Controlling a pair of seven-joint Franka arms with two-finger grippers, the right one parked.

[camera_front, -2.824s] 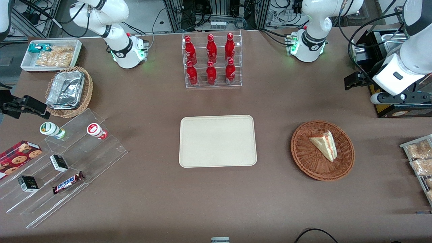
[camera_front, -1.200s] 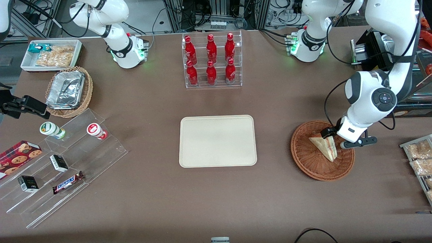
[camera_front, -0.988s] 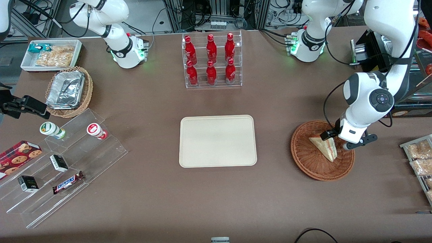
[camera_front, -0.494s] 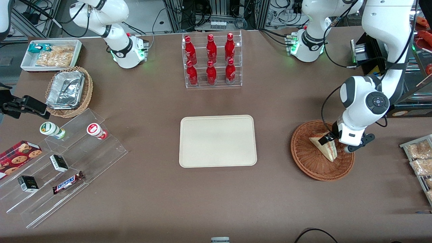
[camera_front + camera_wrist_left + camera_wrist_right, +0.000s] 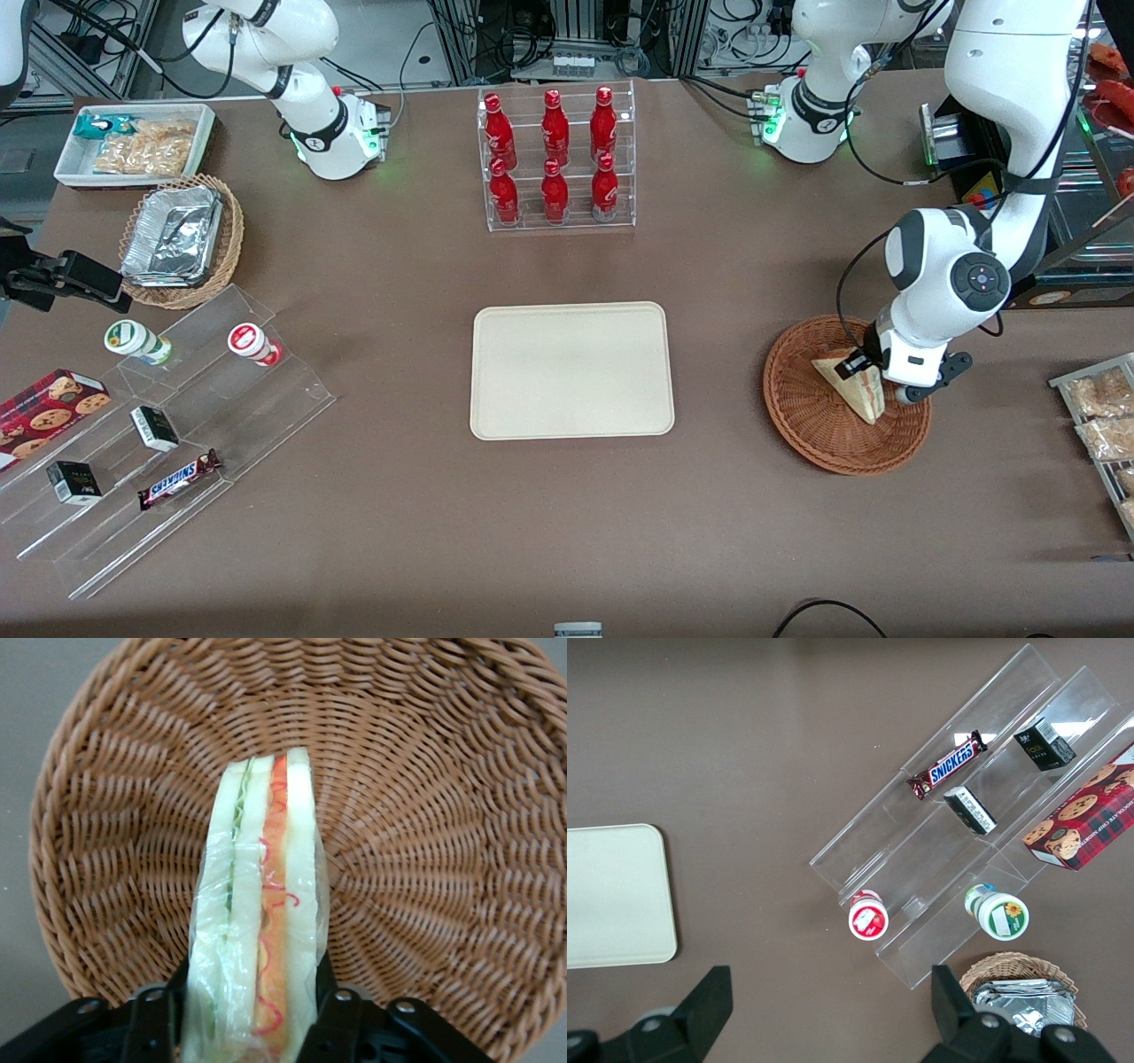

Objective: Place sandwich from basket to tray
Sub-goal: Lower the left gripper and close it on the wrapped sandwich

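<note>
- One cream tray (image 5: 571, 369) lies flat in the middle of the table (image 5: 399, 532), nothing on it, with bare table all round its low rim.
- Between the tray and the reddish-brown wicker basket (image 5: 802, 424) runs an open strip of table with nothing to steer round; the rack of red bottles (image 5: 555, 158) stands farther from the front camera and well apart from that path.
- The sandwich (image 5: 858, 388) rests in the basket on its side, wrapped in clear film, cut edge showing red and green filling; the wrist view shows it lying across the basket's floor (image 5: 425, 859).
- The gripper (image 5: 866, 370), parked well off toward the working arm's end of the table a few seconds ago, has since come down into the basket and now straddles the sandwich's broad end.
- Its fingers (image 5: 341, 1028) stand just outside the bread on either side; whether they press the wrapper yet I cannot tell.
- By my reading the reach is finished and the grasp is about to close; the lift must clear the basket's raised rim first.
</note>
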